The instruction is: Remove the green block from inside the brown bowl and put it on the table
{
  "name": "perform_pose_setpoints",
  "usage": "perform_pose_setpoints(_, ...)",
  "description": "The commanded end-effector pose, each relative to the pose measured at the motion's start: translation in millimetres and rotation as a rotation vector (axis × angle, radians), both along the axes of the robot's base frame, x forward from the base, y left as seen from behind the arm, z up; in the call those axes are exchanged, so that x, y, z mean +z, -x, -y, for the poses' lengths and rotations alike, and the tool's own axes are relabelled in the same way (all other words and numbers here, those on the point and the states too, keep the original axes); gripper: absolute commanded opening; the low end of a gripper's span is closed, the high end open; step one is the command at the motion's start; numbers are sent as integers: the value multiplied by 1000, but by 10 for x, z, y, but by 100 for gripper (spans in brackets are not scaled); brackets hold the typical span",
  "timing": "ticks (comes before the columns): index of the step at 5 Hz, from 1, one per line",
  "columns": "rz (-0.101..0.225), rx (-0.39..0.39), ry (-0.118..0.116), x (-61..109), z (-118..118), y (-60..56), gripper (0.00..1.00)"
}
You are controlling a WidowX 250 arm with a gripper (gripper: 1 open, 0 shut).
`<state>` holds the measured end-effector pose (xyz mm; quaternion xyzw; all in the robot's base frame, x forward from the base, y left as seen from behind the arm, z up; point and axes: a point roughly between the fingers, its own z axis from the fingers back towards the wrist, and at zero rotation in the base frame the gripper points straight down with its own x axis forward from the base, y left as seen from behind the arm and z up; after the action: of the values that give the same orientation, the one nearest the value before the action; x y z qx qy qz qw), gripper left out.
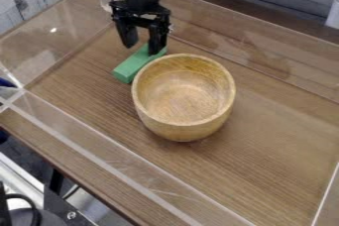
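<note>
The green block [129, 67] lies flat on the table [79, 91], just left of the brown bowl [184, 96] and touching or nearly touching its rim. The bowl's pale inside holds nothing. My gripper [139, 43] hangs a little above and behind the block, pointing down, open, with nothing between its black fingers [155, 41].
Low clear acrylic walls [79, 136] border the tabletop on all sides. Open wood surface stretches to the right of the bowl and in front of it.
</note>
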<state>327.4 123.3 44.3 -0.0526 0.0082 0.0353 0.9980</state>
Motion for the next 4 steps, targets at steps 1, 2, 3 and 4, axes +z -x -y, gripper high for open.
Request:
perform_pose_setpoints(1,64,-12,-29,185,-18,-138,100)
perform_pose_setpoints(2,102,-3,-22,392,-37,-117,100)
perform_pose_setpoints(3,138,5,-15,586,-55,-93,100)
perform_pose_setpoints(4,207,22,-15,949,-104,-42,100)
